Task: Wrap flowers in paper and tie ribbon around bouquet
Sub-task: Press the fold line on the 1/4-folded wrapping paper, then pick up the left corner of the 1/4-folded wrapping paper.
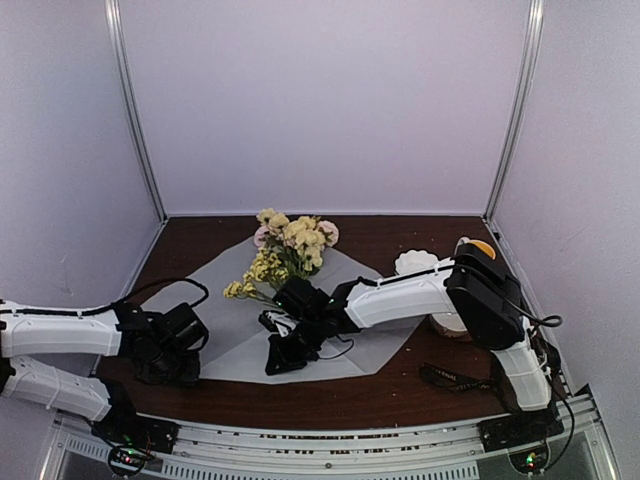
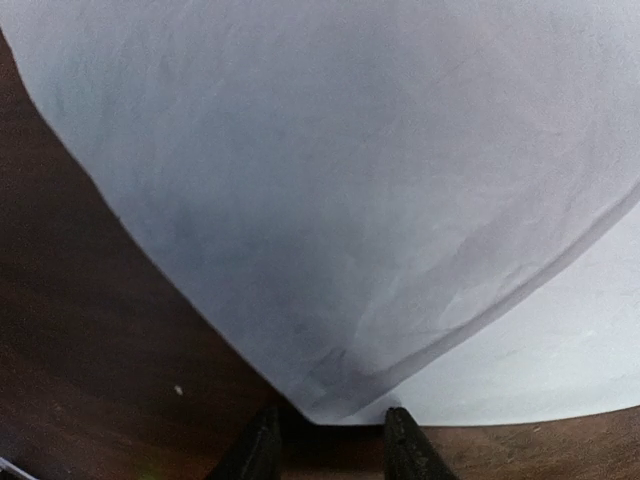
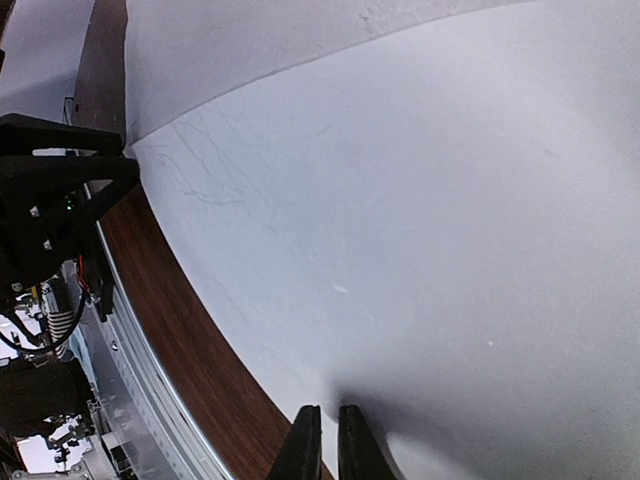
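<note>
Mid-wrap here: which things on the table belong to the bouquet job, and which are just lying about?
For the job: flowers; paper; dark strip at the near right, likely the ribbon.
Lying about: white scalloped bowl; orange object beside it.

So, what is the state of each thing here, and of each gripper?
paper: near corner folded up, not yet wrapped.
flowers: lying loose on the paper.
ribbon: lying apart from the flowers, untied.
left gripper: open, at a paper corner.
right gripper: shut, at the paper's near edge.
</note>
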`<state>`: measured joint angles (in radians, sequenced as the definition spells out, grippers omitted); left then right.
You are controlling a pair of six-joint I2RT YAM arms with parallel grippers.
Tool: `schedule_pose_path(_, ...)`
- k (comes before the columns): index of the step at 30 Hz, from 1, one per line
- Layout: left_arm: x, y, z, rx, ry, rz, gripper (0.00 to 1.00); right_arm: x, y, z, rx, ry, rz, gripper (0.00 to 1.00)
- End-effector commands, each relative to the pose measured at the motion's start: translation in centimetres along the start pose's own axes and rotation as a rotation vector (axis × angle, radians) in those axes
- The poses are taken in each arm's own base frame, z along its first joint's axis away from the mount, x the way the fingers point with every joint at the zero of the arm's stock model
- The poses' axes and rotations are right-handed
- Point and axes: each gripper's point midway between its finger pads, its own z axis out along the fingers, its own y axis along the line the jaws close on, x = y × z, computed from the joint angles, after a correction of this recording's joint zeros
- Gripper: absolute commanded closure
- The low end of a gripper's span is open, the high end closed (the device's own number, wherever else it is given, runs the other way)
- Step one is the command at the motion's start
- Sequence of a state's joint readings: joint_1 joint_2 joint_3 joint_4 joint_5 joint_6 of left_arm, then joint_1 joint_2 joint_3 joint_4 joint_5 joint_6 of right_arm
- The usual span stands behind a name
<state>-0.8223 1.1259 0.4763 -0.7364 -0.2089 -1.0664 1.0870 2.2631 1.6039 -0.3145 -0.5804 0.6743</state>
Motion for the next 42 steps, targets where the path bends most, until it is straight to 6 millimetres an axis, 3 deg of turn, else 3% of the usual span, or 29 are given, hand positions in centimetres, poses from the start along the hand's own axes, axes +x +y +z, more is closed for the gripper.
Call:
schedule_pose_path(1,1.6,3.1,-0.8,-0.115,0.066,-0.015,0.62,2.2,-4.8,1.2,0.166,0.068,0.029,0.91)
schedule_pose_path(5,0.6,3.5,-2.7,-0.113,0.016,-0.029,0.6,2.7,-4.1,0.0,0.159,0.081,0.012,0.91)
schedule_pose_path(9,0.0,1.9,-3.4,-0.008,-0.019,-0.072,0.58,3.4,-4.9,-2.1,0.216,0.044,-0.003,0.91)
schedule_pose_path(17,-0.2,0.5,-4.0,0.155,-0.065,-0.202,0.39,3.3,-4.7,-1.0,0.218,0.066,0.008,0.9)
schedule_pose_path(24,-0.2,-0.7,-2.8,0.265,-0.085,-0.316,0.32,3.2,-4.6,-1.3,0.229,0.084,-0.023,0.9)
schedule_pose_path(28,-2.3,-2.6,-2.5,0.348,-0.155,-0.343,0.25,2.7,-4.4,-1.5,0.222,0.085,-0.046,0.9)
schedule_pose_path(32,-4.0,-4.9,-2.6,0.497,-0.177,-0.383,0.25,2.7,-4.5,-1.8,0.213,0.076,-0.044,0.9)
schedule_pose_path(37,-3.6,-4.9,-1.6,0.502,-0.158,-0.383,0.24,2.8,-4.6,-1.7,0.192,0.076,-0.032,0.9)
schedule_pose_path(42,-3.5,-7.0,-2.7,0.597,-0.12,-0.334,0.28,2.7,-4.4,-2.0,0.182,0.071,-0.034,0.9)
